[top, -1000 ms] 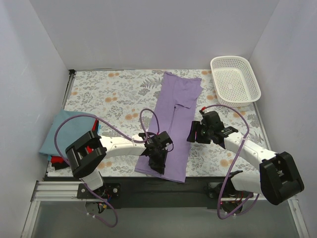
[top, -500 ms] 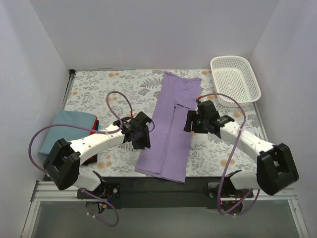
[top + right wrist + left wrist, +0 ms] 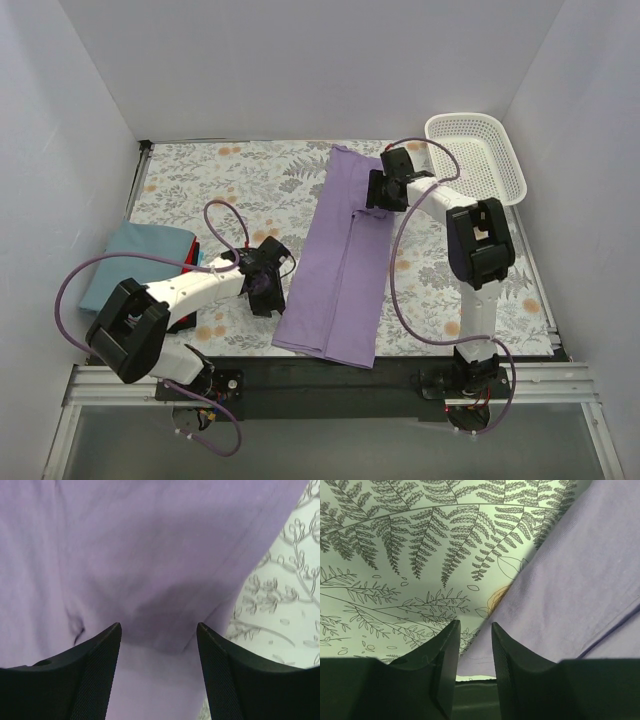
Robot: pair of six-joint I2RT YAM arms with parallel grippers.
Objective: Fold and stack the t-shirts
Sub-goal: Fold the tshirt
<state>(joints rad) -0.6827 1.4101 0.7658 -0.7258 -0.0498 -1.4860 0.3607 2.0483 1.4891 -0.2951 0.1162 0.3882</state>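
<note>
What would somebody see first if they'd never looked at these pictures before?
The long lilac t-shirt, folded into a narrow strip down the middle of the flowery table cover, jumps out first. The right gripper is open over its far end, and the left gripper sits at its left edge. A white basket stands in the far right corner, and folded shirts lie at the left edge.

Plain white walls close the space on three sides: back wall (image 3: 300, 70), left wall (image 3: 50, 200), right wall (image 3: 590, 150). Between them lies the tabletop (image 3: 230, 185), under a cover (image 3: 395, 555) printed with grey ferns and pale orange flowers. A white mesh basket (image 3: 480, 165) stands in its far right corner. A metal rail (image 3: 110, 385) runs along the near edge, with grey floor (image 3: 330, 450) below. The light is even and the shadows soft.
</note>
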